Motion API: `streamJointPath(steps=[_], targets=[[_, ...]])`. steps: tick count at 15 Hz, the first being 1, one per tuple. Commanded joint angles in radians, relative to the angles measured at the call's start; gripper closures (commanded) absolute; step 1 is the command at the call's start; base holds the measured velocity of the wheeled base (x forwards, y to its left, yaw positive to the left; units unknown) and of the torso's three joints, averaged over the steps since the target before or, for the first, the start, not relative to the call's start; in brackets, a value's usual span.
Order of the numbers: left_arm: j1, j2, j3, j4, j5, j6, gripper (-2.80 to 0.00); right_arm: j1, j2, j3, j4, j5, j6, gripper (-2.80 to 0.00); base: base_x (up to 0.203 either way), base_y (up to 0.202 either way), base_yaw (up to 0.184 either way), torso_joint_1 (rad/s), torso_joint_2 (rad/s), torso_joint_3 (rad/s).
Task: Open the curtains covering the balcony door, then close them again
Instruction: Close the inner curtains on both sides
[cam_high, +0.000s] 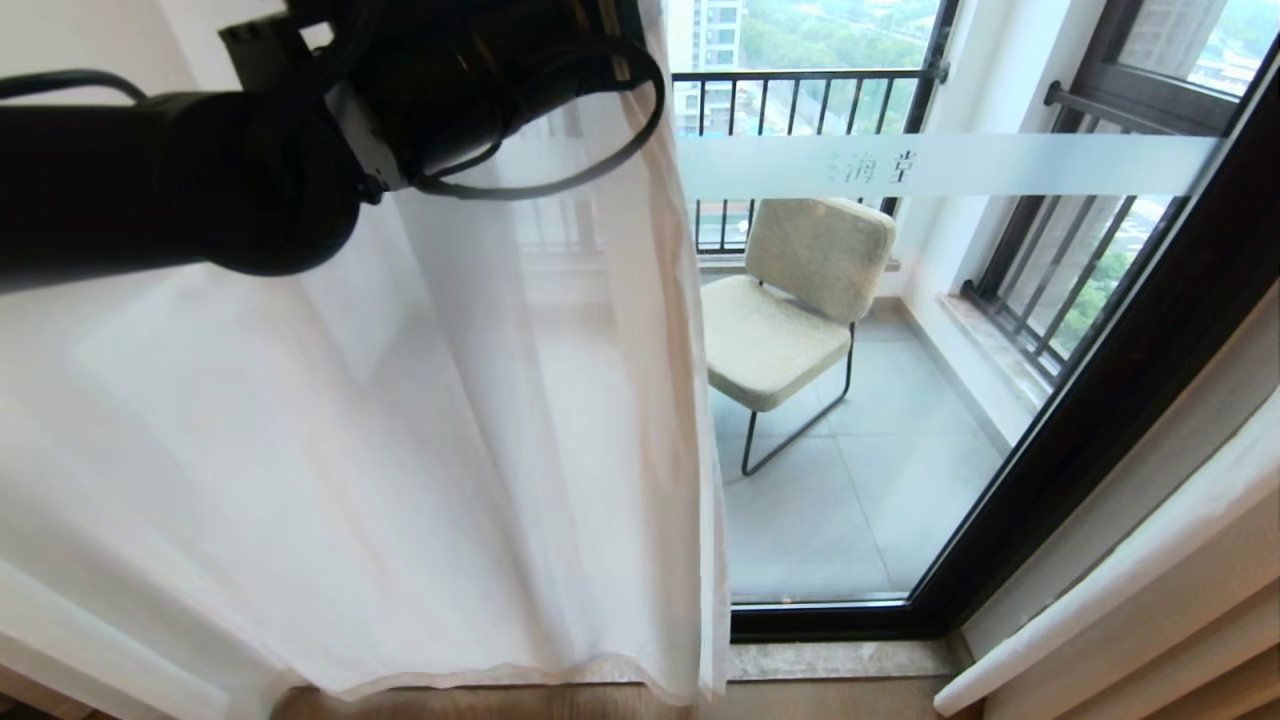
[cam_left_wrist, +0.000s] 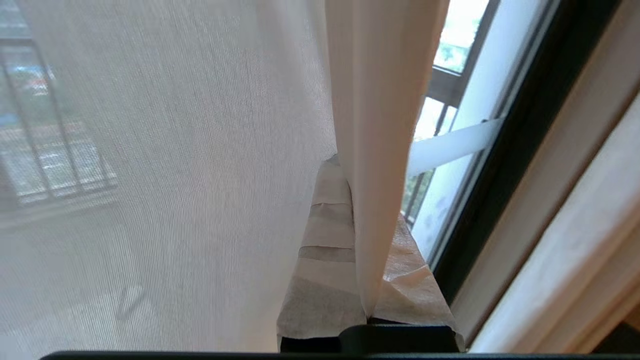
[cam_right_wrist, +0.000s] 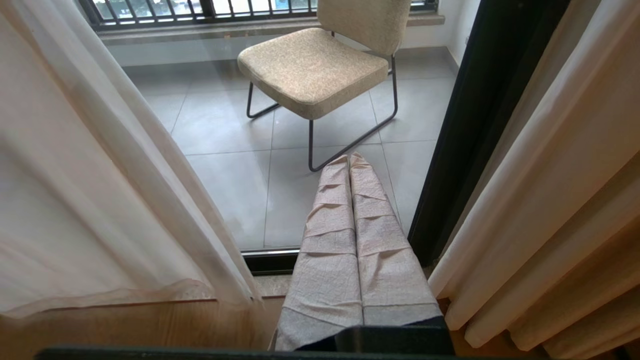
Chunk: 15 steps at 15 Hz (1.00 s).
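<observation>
Left gripper (cam_left_wrist: 367, 280) fingers (cam_left_wrist: 325, 260) pinched on sheer curtain (cam_left_wrist: 370, 150) edge — fold between them. Balcony door (cam_left_wrist: 505, 165) frame beside; railing (cam_left_wrist: 55, 145), seemingly, blurred through fabric.

From the head we look forward and down at the balcony door (cam_high: 850, 400), with the sheer curtain (cam_high: 400, 450) filling nine o'clock and the left arm (cam_high: 180, 180) close at eleven. Our left wrist camera sits right against that curtain (cam_left_wrist: 175, 175), facing along its tool (cam_left_wrist: 367, 280). Our right wrist camera hangs low, facing along its tool (cam_right_wrist: 354, 240) toward the chair (cam_right_wrist: 315, 75). Head and right wrist views share the chair (cam_high: 790, 310), door frame and curtain hem.
</observation>
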Motion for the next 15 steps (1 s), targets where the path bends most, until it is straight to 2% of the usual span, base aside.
streamJointPath(steps=[1,4,9,15], targets=[[0.043,-0.03,0.001,-0.004,0.007,0.008,0.0,0.0,0.002,0.0,-0.001,0.0,0.0,0.0,0.0,0.0,0.0,0.0,0.0,0.0],[0.112,-0.075,0.006,0.002,0.042,0.026,0.0,0.0,0.002,0.0,0.001,0.0,0.0,0.0,0.0,0.0,0.0,0.0,0.0,0.0],[0.228,-0.143,0.026,0.007,0.058,0.04,0.0,0.0,0.002,0.0,-0.001,0.0,0.0,0.0,0.0,0.0,0.0,0.0,0.0,0.0],[0.407,-0.279,0.198,0.008,0.056,0.041,0.0,0.0,0.002,0.0,0.0,0.0,0.0,0.0,0.0,0.0,0.0,0.0,0.0,0.0]])
